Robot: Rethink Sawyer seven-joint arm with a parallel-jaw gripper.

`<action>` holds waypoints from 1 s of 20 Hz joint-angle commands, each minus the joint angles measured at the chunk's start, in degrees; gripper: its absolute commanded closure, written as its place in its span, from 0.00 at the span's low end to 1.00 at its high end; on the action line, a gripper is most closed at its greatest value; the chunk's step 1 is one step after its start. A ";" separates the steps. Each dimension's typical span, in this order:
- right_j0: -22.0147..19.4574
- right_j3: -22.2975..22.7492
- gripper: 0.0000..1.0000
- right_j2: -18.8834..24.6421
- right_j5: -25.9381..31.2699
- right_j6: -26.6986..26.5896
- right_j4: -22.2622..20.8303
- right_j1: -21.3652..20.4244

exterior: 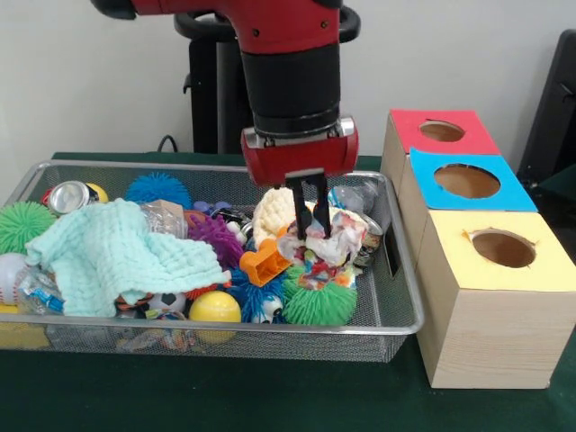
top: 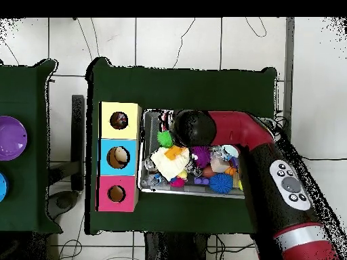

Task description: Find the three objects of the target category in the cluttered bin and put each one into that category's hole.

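Mid-search, objects already visible in the blue and yellow holes. Crumpled multicoloured patterned cloth point(exterior: 326, 245) at the right end of the wire mesh bin point(exterior: 396, 317), pinched between the black fingers of the tool point(exterior: 310, 227). Counted: one bin, one three-hole wooden box point(exterior: 486, 335) (red, blue, yellow tops) on the green worktop point(exterior: 270, 396), one mint waffle cloth point(exterior: 117, 256), one cream knitted cloth point(exterior: 273, 212).
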 commanded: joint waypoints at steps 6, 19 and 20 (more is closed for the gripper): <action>-10.38 13.18 1.00 19.97 4.77 -11.77 6.33 -0.55; -9.45 9.03 1.00 21.76 11.07 -9.44 5.01 1.53; -9.25 9.00 1.00 21.60 10.94 -9.14 4.74 1.69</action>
